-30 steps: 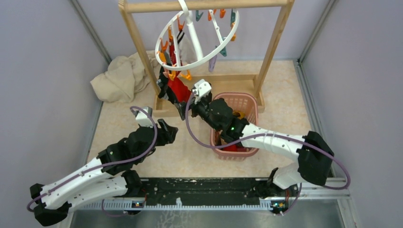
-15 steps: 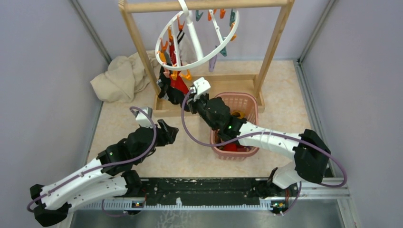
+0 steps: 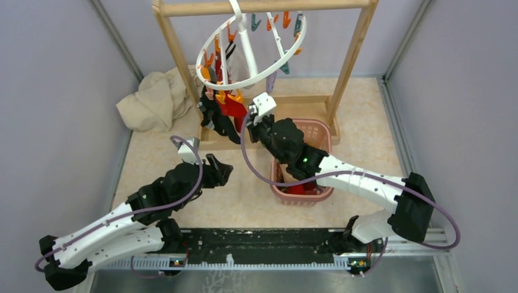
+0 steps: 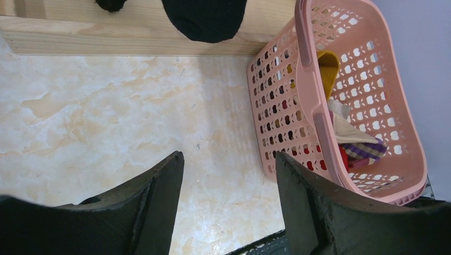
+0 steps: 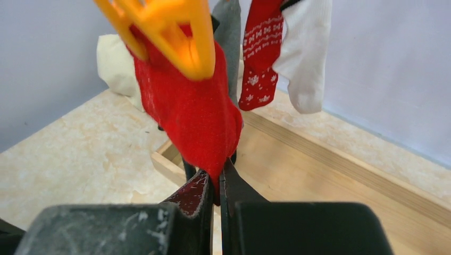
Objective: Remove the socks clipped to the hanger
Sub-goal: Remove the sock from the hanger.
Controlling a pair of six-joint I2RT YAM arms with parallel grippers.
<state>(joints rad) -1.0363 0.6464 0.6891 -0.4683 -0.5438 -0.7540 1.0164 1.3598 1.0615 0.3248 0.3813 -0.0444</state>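
The right gripper (image 5: 217,180), clamped on the soft red sock (image 5: 186,117) at its toe, looks due to tug it down off the orange plastic clip (image 5: 170,26); the left gripper (image 4: 228,159) gapes empty.

The red sock (image 5: 191,117) is plain, its clip (image 5: 170,32) orange; the patterned sock (image 5: 260,58) — red with white snowflakes and bands; the white sock (image 5: 306,58), grey sock (image 5: 228,37) and black sock (image 4: 205,18) are plain; the hanger (image 3: 243,33) is white; the basket (image 4: 306,48) pink lattice; the bench (image 4: 106,117) cream, marbled.
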